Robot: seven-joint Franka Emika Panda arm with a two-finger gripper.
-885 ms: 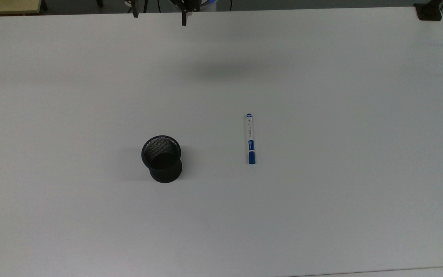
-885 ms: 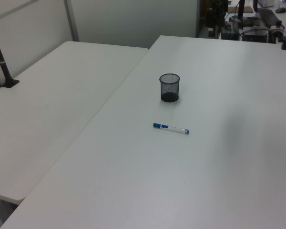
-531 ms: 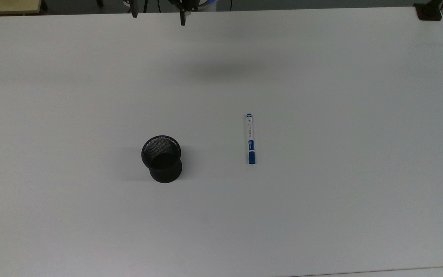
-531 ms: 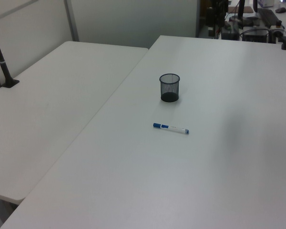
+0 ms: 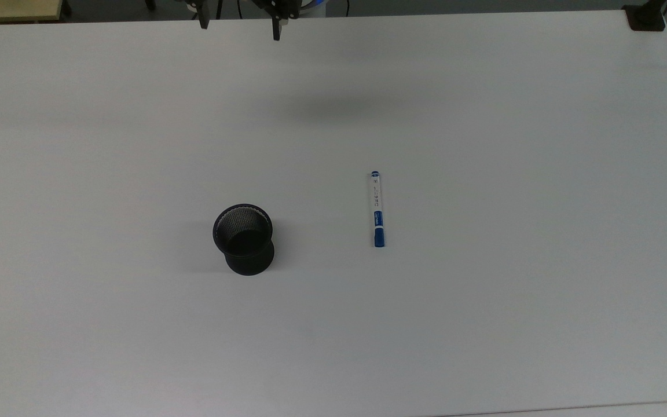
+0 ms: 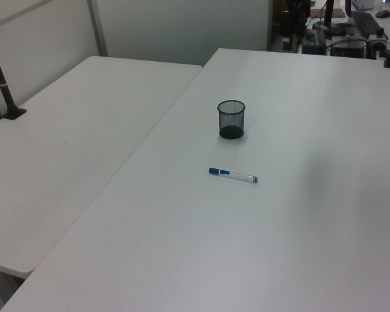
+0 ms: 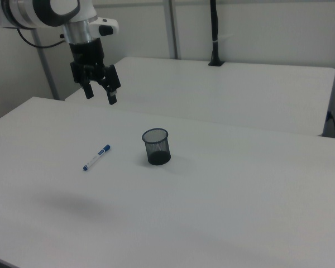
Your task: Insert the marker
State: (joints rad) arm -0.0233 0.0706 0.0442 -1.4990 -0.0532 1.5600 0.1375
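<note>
White table (image 5: 484, 324): marker (image 5: 377, 209) lies flat, pointing toward the raised gripper (image 7: 100, 92), whose fingers stand apart, empty.

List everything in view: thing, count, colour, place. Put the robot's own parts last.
marker: one, white barrel with blue cap and blue end, lying flat on the table, apart from the cup on the top view's right.
mesh cup: one, black, standing upright and empty near the table's middle.
table: one, white, bearing both things.
second table: one, white, alongside on the left view's left.
black post: one, clamped to the second table.
gripper: one, black, fingers open, hanging high above the table, holding nothing.
</note>
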